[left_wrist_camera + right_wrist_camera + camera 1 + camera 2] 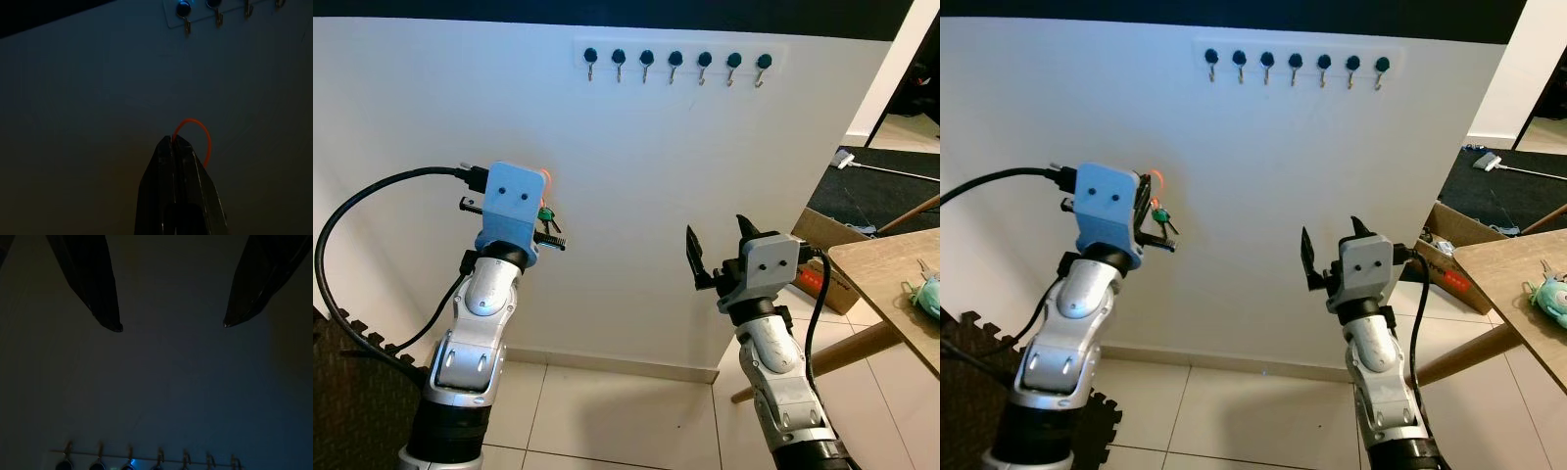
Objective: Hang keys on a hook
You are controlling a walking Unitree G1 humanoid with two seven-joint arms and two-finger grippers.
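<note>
The left gripper (pixel 174 142) is raised in front of the white wall (pixel 636 186), its two fingers pressed together on the keys (pixel 1161 217). An orange ring (pixel 195 134) loops out past the fingertips, and a green key part hangs beside the blue wrist housing (pixel 514 201). In the head views the keys sit at about 9 o'clock, well below the hook rack (pixel 677 61), which is mounted high on the wall at 12 o'clock. The rack carries seven dark-capped hooks in a row; none bears anything. From the left gripper, the nearest hook (pixel 185 14) lies at roughly 12 o'clock in the left wrist view, well apart from the ring. The right gripper (pixel 717 245) is held lower, at about 3 o'clock in the head views, with its fingers (pixel 95 284) spread wide and nothing between them; it points at the wall, clear of it. A wooden table (pixel 891 264) stands at 3 o'clock with a small teal item (pixel 1552 299) on it. A cardboard box (pixel 827 240) rests on the tiled floor (pixel 607 411) beside the table.
</note>
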